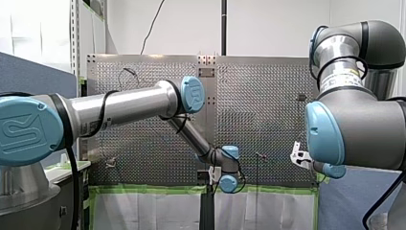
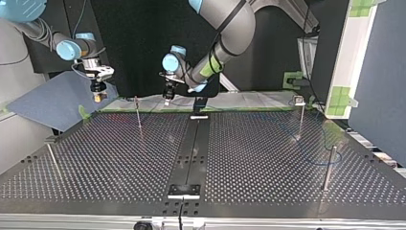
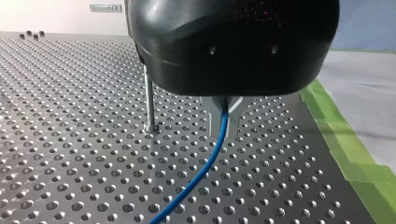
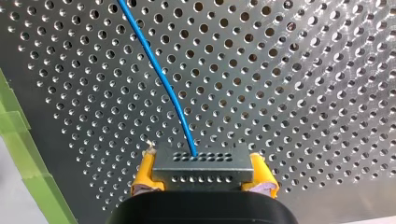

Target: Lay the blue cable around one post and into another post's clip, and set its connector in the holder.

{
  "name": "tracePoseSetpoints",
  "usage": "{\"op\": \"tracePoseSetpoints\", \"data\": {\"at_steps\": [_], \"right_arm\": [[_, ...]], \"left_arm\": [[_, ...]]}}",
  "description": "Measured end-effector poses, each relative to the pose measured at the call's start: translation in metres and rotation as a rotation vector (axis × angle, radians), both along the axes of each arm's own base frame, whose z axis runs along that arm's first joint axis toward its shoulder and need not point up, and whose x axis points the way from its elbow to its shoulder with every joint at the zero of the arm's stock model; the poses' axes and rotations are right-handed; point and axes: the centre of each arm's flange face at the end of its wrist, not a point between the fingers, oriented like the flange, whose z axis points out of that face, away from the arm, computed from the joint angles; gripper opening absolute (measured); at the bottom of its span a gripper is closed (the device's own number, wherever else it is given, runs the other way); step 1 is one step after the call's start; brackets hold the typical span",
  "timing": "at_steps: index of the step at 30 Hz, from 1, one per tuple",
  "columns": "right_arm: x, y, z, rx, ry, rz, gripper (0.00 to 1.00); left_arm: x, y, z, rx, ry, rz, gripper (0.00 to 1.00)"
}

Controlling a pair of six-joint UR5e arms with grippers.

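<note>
My right gripper (image 4: 203, 173), yellow pads (image 4: 144, 172) clamped on the grey connector (image 4: 203, 163), faces the perforated bench (image 4: 303, 84); the blue cable (image 4: 163, 80) runs out from the connector across it. My left gripper (image 3: 224, 123) pinches the cable between metal fingers (image 3: 214, 114) near an upright post (image 3: 149, 100).

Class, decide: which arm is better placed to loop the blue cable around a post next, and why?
Probably my left. My left gripper pinches the blue cable beside a post; my right gripper clamps the connector, with no post in its wrist view.
</note>
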Motion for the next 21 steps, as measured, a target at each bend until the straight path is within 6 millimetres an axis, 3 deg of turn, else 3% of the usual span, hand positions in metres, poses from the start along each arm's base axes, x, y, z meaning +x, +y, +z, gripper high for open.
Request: {"op": "tracePoseSetpoints", "data": {"at_steps": [5,11,16,21], "right_arm": [[-0.001,0.0,0.0,0.001,0.0,-0.005,0.0],[-0.004,-0.001,0.0,0.004,0.002,-0.023,0.0],[-0.006,-0.001,-0.001,0.01,0.003,-0.032,0.0],[-0.008,0.0,-0.002,0.016,0.008,-0.035,0.0]], "left_arm": [[-0.005,-0.006,0.006,0.003,-0.006,-0.011,0.0],[-0.019,-0.023,0.029,0.015,-0.031,-0.039,0.0],[-0.041,-0.046,0.055,0.011,-0.059,-0.075,0.0],[-0.063,-0.053,0.055,0.038,-0.056,-0.103,0.0]]}}
